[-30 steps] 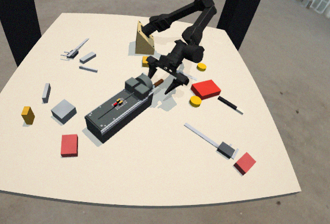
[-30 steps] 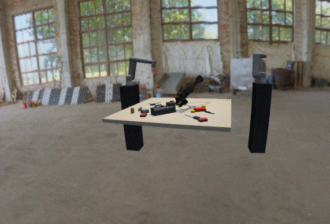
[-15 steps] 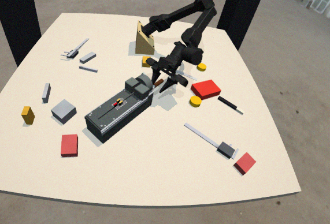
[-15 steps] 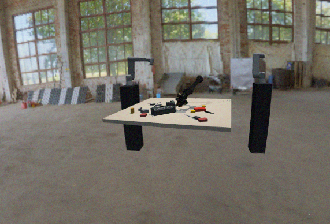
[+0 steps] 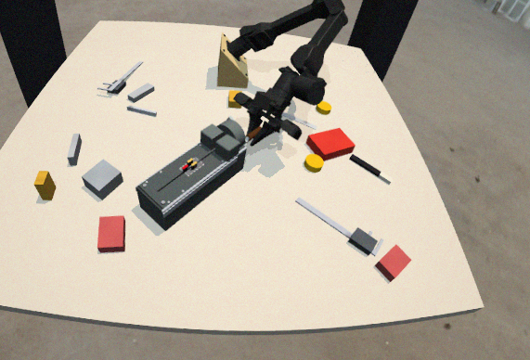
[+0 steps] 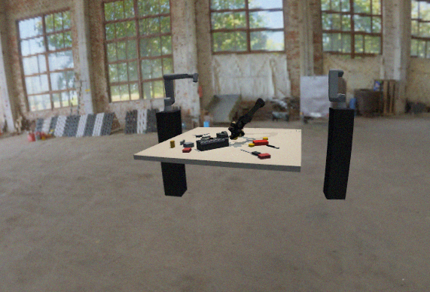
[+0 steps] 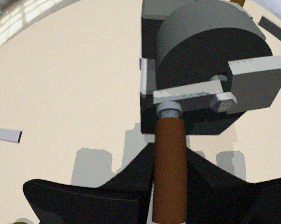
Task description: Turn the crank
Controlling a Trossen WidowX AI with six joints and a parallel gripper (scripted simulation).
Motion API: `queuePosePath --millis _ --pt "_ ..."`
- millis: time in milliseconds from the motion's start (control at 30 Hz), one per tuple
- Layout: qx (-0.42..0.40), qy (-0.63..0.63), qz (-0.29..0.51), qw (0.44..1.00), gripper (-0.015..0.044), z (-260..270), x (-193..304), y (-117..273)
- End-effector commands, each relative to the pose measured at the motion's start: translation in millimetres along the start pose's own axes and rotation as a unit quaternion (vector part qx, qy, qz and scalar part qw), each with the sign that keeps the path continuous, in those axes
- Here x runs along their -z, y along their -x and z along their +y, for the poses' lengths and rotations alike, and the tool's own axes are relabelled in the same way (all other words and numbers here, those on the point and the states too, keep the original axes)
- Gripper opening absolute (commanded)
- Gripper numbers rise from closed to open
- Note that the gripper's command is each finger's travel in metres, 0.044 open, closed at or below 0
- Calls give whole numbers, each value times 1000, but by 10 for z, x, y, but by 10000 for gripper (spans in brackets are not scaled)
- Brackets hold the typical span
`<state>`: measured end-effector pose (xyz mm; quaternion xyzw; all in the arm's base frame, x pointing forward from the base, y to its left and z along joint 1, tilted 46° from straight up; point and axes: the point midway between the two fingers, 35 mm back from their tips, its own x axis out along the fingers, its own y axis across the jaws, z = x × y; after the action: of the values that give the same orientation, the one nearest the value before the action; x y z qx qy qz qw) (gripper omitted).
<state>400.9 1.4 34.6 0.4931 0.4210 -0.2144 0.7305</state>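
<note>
The dark grey machine (image 5: 200, 194) (image 6: 211, 144) lies on the table with its crank end toward the arm. Its red pointer (image 5: 185, 167) shows a little off the two brass marks, toward the end away from the crank. One brass mark (image 5: 190, 160) and the other brass mark (image 5: 193, 165) flank the slot. The pointer is out of the wrist view. My gripper (image 5: 252, 137) (image 7: 164, 148) is shut on the brown crank handle (image 5: 255, 133) (image 7: 170, 132), with a finger on either side. The metal crank arm (image 7: 191, 94) crosses the face of the round drum (image 7: 206, 55).
A red block (image 5: 330, 142) and a yellow disc (image 5: 314, 162) lie right of the gripper. A yellow block and the tan wedge (image 5: 232, 71) stand behind. A grey block (image 5: 102, 177) is left of the machine. A caliper (image 5: 363, 240) lies at the front right.
</note>
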Motion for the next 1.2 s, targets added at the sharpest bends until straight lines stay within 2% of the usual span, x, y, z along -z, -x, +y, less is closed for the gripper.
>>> queuePosePath --millis 0,1167 --pt "0 -2 -1 1000 0 7 -10 11" --pt "1 -2 -2 1000 0 -117 -283 290"
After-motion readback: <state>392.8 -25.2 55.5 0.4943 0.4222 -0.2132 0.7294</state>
